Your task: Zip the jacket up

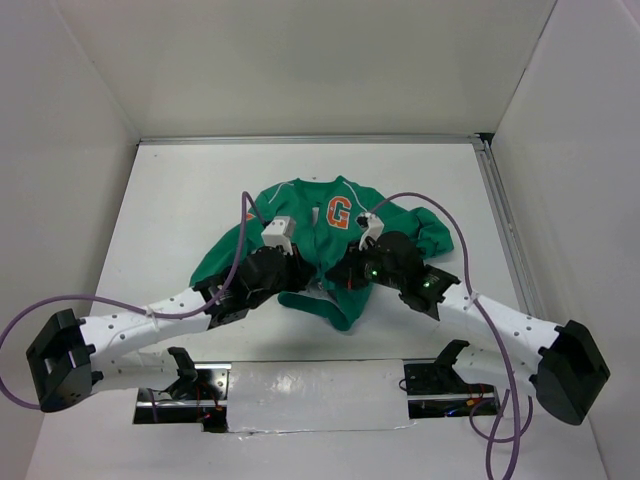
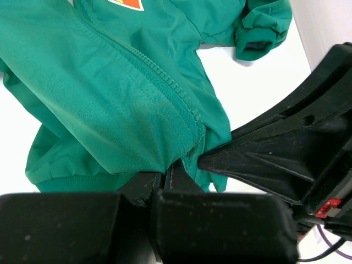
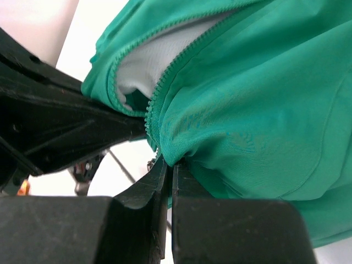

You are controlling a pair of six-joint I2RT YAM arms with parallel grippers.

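The green jacket [image 1: 300,203] lies crumpled mid-table, its orange G patch [image 1: 339,213] facing up. Both grippers meet at its lower front hem. In the left wrist view my left gripper [image 2: 165,174] is shut on the jacket [image 2: 99,93] at the bottom end of the zipper [image 2: 159,77]. My right gripper [image 3: 169,163] is pinched shut on the other front panel [image 3: 264,99] at its lower edge. The zipper teeth [image 3: 165,82] stand apart there, with white lining [image 3: 159,60] showing between them. From above, my left gripper [image 1: 300,275] and my right gripper [image 1: 345,272] sit close together, fingertips hidden in fabric.
White walls enclose the table on three sides. A metal rail [image 1: 500,220] runs along the right side. Purple cables [image 1: 243,235] arc over both arms. A sleeve cuff [image 2: 256,47] lies beyond the hem. The right gripper's fingers [image 2: 264,159] crowd the left wrist view.
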